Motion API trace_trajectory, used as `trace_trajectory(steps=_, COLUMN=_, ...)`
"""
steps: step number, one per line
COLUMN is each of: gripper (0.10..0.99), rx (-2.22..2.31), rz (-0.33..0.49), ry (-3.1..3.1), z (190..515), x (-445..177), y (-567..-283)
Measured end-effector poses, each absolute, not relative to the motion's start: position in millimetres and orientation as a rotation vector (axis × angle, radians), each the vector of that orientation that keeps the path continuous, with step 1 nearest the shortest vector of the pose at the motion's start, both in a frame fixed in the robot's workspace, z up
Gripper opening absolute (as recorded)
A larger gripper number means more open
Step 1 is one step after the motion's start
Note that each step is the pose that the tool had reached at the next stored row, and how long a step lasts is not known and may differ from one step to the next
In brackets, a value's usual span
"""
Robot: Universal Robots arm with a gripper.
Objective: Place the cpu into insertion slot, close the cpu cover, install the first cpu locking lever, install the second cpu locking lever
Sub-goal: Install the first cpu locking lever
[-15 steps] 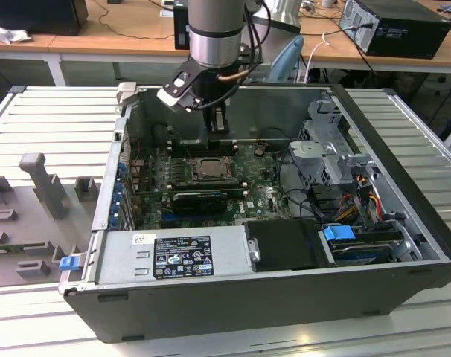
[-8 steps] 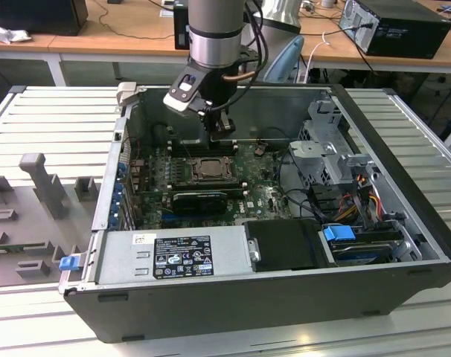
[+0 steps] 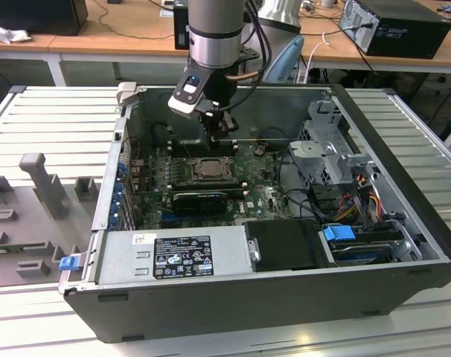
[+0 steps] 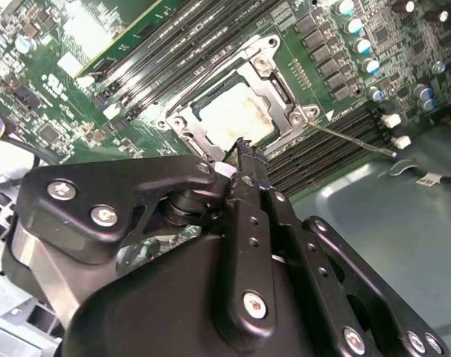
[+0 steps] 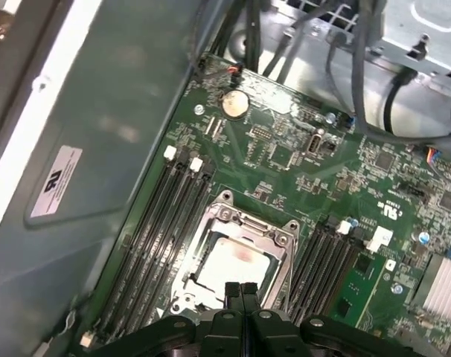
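Note:
The cpu, a pale square chip, lies in the insertion slot on the green board. The cpu cover, a silver frame, lies flat around it. From one corner of the socket a thin metal locking lever sticks out over the memory slots. My gripper hovers just above the socket's edge. Its black fingers are shut together with nothing between them.
Black memory slots flank the socket on both sides. A long black card lies in front of the socket, and a power supply beyond that. A drive cage and cables fill the exterior view's right. The case walls ring the board.

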State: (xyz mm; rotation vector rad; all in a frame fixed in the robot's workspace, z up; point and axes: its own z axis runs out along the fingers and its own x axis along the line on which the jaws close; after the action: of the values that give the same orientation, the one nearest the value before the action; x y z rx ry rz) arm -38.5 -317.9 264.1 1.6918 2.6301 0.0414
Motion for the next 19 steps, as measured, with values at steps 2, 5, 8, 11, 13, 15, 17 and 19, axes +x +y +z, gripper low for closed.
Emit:
trace_trajectory(steps=2, gripper=0.106, rx=1.660, rz=0.042, ry=2.651, z=264.1, x=-38.5, y=-317.9)
trace_trajectory(steps=5, gripper=0.106, rx=1.624, rz=0.042, ry=2.673, z=264.1, x=-38.5, y=-317.9)
trace_trajectory(steps=8, gripper=0.106, rx=1.572, rz=0.042, ry=2.705, z=264.1, x=-38.5, y=-317.9)
trace_trajectory(steps=11, gripper=0.106, rx=1.517, rz=0.043, ry=2.736, z=264.1, x=-38.5, y=-317.9)
trace_trajectory(steps=13, gripper=0.106, rx=1.501, rz=0.043, ry=2.745, z=264.1, x=-38.5, y=-317.9)
trace_trajectory(steps=15, gripper=0.106, rx=1.488, rz=0.043, ry=2.753, z=264.1, x=-38.5, y=-317.9)
trace_trajectory(steps=17, gripper=0.106, rx=1.474, rz=0.043, ry=2.761, z=264.1, x=-38.5, y=-317.9)
trace_trajectory(steps=19, gripper=0.106, rx=1.449, rz=0.043, ry=2.774, z=264.1, x=-38.5, y=-317.9)
